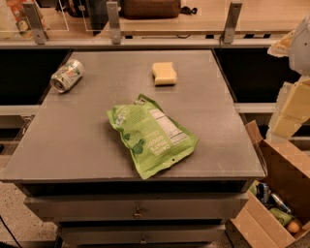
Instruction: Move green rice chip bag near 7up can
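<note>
While it lies flat near the middle of the table, the green rice chip bag has its long side going from back-left to front-right. One short end points at the back-left corner & the other at the front-right corner. Its white label is on the right half, and the white letters look upside down from this side.

The 7up can is on its side at the back-left of the table, well apart from the bag. Its long way goes front-left to back-right, w/ one round end facing front-left. A pale yellow sponge sits at the back, near the middle, apart from both.

At the right edge, off the table & above the floor, is the gripper, touching nothing. It is spread wide open.

Down at the bottom right a cardboard box stands open on the floor. Inside are small cans, something green & a round orange thing.

The table top is flat grey metal, w/ drawers under it. Behind it is a rail w/ metal posts, then a wood counter w/ a brown bag on it. The floor at bottom left is speckled.
</note>
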Motion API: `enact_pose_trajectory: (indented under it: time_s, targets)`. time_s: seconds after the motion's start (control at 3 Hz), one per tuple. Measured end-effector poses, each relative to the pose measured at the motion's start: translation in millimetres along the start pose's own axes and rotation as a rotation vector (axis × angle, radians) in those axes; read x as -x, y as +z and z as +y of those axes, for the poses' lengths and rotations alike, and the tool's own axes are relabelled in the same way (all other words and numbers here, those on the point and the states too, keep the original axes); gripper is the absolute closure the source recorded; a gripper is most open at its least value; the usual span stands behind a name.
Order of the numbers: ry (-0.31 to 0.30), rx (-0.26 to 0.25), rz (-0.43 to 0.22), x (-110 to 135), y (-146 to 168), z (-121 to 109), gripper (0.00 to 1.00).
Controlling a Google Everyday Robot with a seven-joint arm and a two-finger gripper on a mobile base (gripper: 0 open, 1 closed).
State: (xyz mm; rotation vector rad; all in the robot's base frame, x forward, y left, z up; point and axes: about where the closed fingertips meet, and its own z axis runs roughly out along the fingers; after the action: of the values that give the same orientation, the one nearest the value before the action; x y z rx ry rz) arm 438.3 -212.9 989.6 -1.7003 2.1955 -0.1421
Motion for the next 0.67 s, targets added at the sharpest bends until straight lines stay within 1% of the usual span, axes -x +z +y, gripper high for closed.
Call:
enact_pose_trajectory:
  time_s: [0.33, 0.67]
  targets:
    - [0.000, -0.004, 0.001, 0, -1, 0, 0.00]
    - [-0.064, 0.008, 0.010, 21, 4, 1, 0.00]
